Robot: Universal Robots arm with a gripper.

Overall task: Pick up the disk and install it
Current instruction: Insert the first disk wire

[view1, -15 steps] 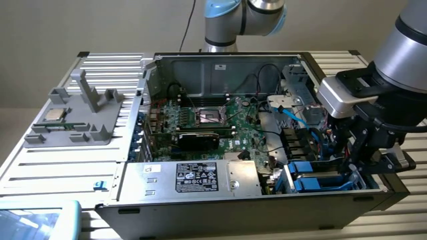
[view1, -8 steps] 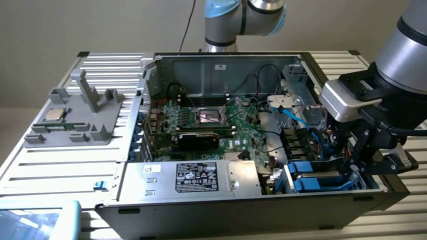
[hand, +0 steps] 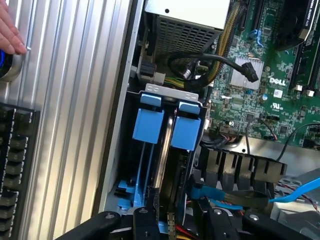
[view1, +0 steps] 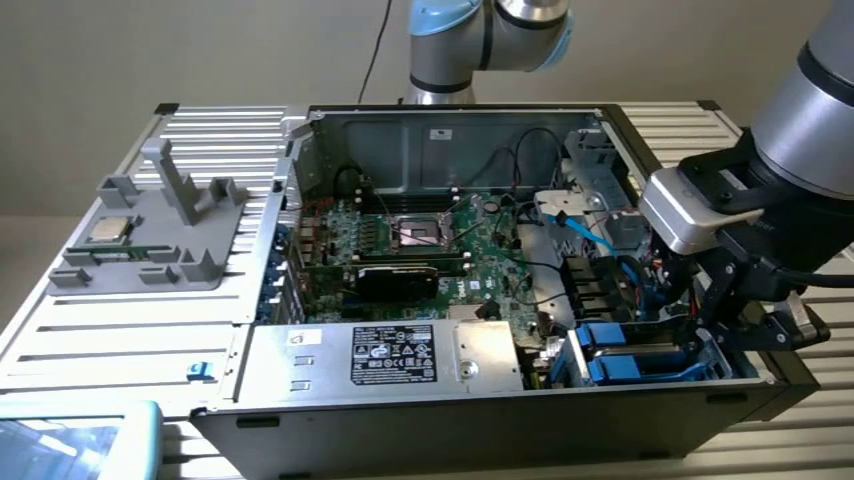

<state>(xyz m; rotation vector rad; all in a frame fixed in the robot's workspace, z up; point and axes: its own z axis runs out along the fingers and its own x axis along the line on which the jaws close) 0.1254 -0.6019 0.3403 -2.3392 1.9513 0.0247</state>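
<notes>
Robotics lab, open computer case [view1: 427, 150], ribbed metal worktable [view1: 120, 340]

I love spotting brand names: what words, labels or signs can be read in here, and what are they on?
"DELL": white print on the green motherboard.
Black label on the silver box: too small to read.
Other board markings: too blurred to read.

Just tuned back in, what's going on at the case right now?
The arm's gripper is down at the drive bay in a corner of the open computer case. The disk, in its blue frame, stands on edge in that bay just ahead of the gripper, beside a second blue frame. Whether it is gripped can't be told. A person's hand rests on the table.
</notes>
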